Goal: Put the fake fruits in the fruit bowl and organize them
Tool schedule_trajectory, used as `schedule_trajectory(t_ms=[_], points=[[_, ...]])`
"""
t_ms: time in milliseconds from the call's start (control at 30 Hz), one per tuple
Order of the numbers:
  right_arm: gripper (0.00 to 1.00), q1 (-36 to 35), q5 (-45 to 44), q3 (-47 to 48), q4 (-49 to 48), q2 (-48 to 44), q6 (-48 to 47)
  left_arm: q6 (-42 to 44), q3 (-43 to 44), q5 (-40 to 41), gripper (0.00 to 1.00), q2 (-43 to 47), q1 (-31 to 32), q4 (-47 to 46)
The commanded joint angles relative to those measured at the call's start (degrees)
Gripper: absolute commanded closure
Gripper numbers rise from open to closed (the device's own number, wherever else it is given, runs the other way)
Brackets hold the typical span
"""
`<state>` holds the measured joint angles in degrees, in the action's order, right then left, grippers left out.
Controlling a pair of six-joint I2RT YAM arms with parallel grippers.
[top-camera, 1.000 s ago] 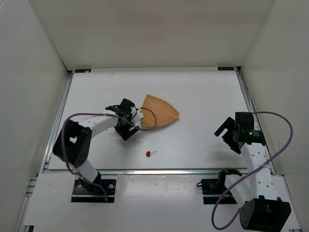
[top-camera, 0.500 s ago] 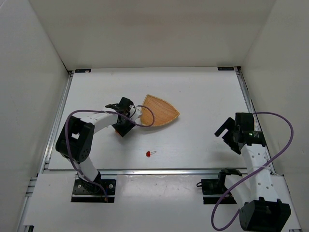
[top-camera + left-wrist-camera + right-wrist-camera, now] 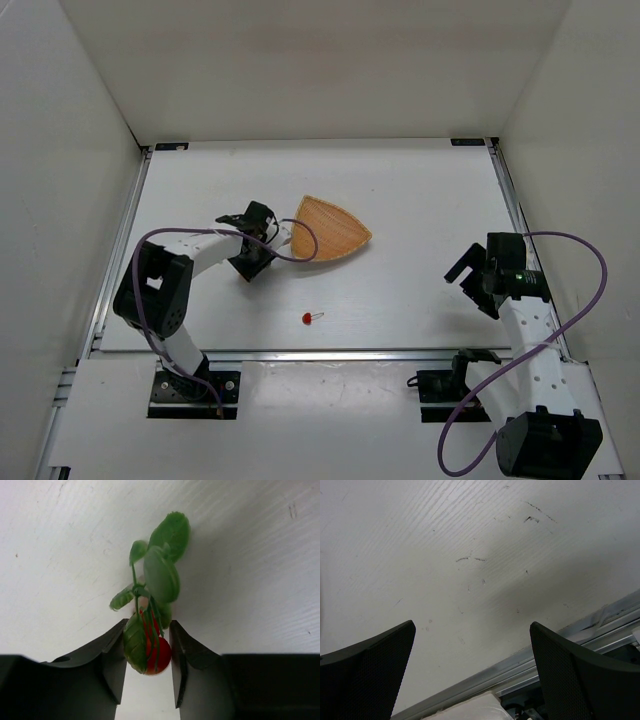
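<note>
A pair of red fake fruits (image 3: 159,656) with a green stem and leaves (image 3: 161,572) sits between the fingers of my left gripper (image 3: 148,626), which is shut on it just above the white table. From the top view, that left gripper (image 3: 248,264) is just left of the fruit bowl (image 3: 335,228), a shallow wooden rounded-triangle dish with nothing in it. A single red fake fruit (image 3: 308,318) with a thin stem lies on the table nearer the front. My right gripper (image 3: 464,286) hovers at the right side, open and holding nothing (image 3: 472,630).
White walls enclose the table on three sides. A metal rail (image 3: 520,670) runs along the front edge below my right gripper. The left arm's purple cable (image 3: 300,240) loops over the bowl's left rim.
My left gripper has closed from wide open onto the leafy fruit pair and shifted slightly left and back. The right arm has not moved.
</note>
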<state>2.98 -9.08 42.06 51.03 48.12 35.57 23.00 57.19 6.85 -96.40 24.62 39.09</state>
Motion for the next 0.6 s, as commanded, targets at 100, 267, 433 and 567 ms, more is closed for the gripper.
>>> schedule_trajectory(t_ms=[100,267,433,567], points=[[0.01,0.2,-1.0,0.6,0.4,0.0,-0.6,-0.9,7.9,-2.5,0.54,5.3,-0.3,5.5],[0.01,0.2,-1.0,0.6,0.4,0.0,-0.6,-1.5,20.2,-3.7,0.57,5.3,0.9,8.4],[0.01,0.2,-0.4,0.6,0.4,0.6,-0.6,-0.3,28.3,-3.1,0.66,-0.3,3.6,11.5],[0.01,0.2,-0.4,0.6,0.4,-0.6,-0.6,-0.9,28.3,-2.5,0.34,-4.5,3.6,15.5]])
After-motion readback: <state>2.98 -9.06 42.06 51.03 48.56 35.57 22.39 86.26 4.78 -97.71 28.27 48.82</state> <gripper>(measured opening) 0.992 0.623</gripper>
